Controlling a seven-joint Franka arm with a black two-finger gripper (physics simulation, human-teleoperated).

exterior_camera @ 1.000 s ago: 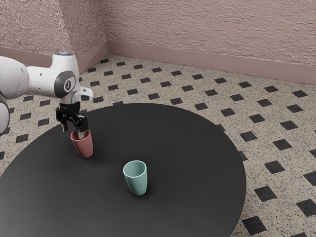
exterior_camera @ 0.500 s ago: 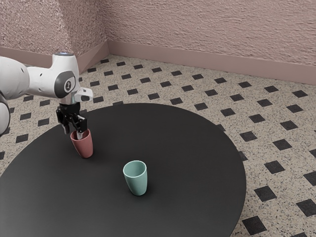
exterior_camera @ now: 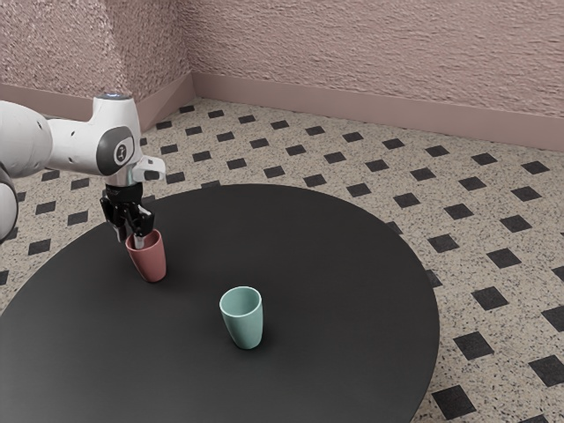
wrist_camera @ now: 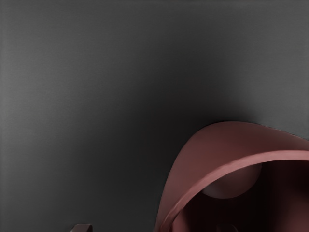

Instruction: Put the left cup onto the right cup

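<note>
A dusty-red cup (exterior_camera: pixel 151 261) stands upright on the round black table (exterior_camera: pixel 335 264), toward the exterior view's left. My gripper (exterior_camera: pixel 137 236) reaches straight down onto the cup's rim on the arm's side. One finger is inside the cup and the other outside, and they are still apart, with a gap on each side of the wall. A teal cup (exterior_camera: pixel 241 318) stands upright nearer the table's front, to the right of the red cup and apart from it. In the wrist view the red cup's rim and inside (wrist_camera: pixel 231 159) lie just under my hand, with the dark tabletop (wrist_camera: pixel 96 96) beyond.
The table's edge curves close behind the red cup on the exterior view's left. Checkered floor (exterior_camera: pixel 441 176) and pink walls surround the table.
My fingers have drawn closer together around the red cup's rim. The hand has stayed in place, and neither cup has moved.
</note>
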